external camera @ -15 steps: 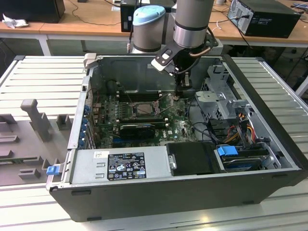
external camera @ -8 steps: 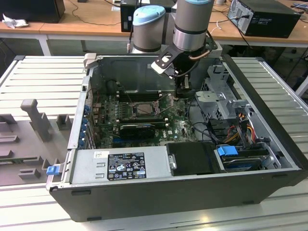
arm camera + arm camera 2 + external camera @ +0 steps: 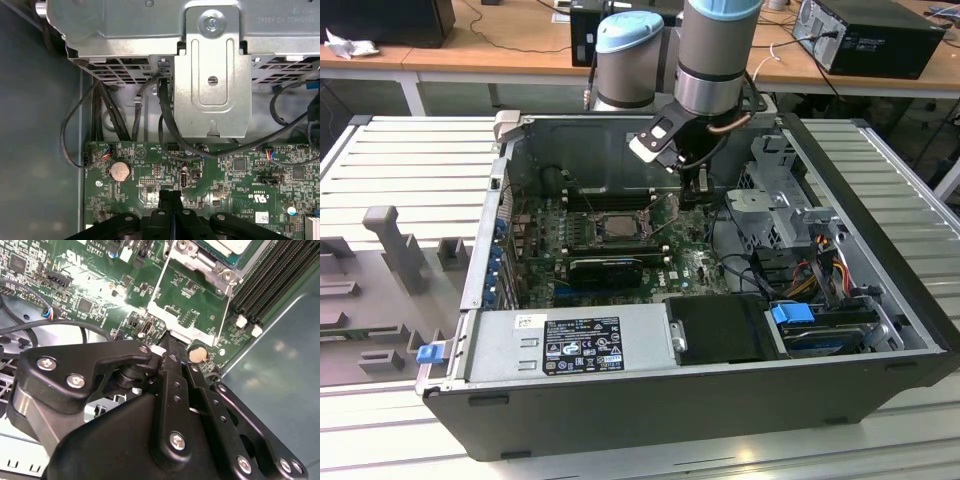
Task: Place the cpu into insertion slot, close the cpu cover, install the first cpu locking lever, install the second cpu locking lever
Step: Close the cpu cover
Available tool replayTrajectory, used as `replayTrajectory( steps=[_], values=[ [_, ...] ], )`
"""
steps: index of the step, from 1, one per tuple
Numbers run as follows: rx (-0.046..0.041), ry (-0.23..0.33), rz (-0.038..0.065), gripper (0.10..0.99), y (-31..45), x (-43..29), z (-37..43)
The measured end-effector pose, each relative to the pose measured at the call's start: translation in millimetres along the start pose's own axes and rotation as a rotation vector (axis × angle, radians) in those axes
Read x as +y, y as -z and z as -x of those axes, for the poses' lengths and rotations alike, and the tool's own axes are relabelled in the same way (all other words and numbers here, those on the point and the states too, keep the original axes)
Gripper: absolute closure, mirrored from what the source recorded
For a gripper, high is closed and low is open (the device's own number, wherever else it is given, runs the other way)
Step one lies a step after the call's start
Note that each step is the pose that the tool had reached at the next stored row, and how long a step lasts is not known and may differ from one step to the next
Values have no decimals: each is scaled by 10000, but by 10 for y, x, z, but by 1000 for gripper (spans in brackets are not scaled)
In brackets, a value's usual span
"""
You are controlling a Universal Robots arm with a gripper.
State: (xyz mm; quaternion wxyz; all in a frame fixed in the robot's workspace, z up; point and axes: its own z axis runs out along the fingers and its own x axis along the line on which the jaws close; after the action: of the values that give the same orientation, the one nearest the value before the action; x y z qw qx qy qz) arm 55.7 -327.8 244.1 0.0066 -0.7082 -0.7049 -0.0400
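Note:
In the second wrist view the cpu lies flat in the insertion slot, pale top up. The cpu cover, a thin silvery frame, is swung open away from the slot, and green board shows through its cut-out. My gripper is shut, its black fingertips right at the cover's free end bar; I cannot tell whether they touch it. In the exterior view the gripper hangs inside the case just to that view's right of the slot. In the first wrist view the fingers are pressed together above the board.
A coin battery sits beside the fingertips. Black memory slots run past the slot. A metal drive cage with black cables stands close ahead of the gripper. The case's grey walls enclose the board.

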Motion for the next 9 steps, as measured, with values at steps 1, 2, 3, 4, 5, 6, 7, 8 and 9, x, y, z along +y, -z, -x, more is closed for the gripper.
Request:
replayTrajectory(
  steps=[1, 2, 3, 4, 5, 6, 7, 8, 9],
  values=[
    [0, 0, 0, 980, 0, -11, 0],
    [0, 0, 0, 980, 1, -25, 0],
    [0, 0, 0, 980, 2, -35, 0],
    [0, 0, 0, 980, 2, -39, 0],
    [0, 0, 1, 980, 2, -51, 0],
    [0, 0, 1, 980, 2, -56, 0],
    [0, 0, 1, 980, 3, -59, 0],
    [-1, 0, 1, 980, 3, -64, 0],
    [0, 2, 0, 980, 3, -65, 0]
  ],
)
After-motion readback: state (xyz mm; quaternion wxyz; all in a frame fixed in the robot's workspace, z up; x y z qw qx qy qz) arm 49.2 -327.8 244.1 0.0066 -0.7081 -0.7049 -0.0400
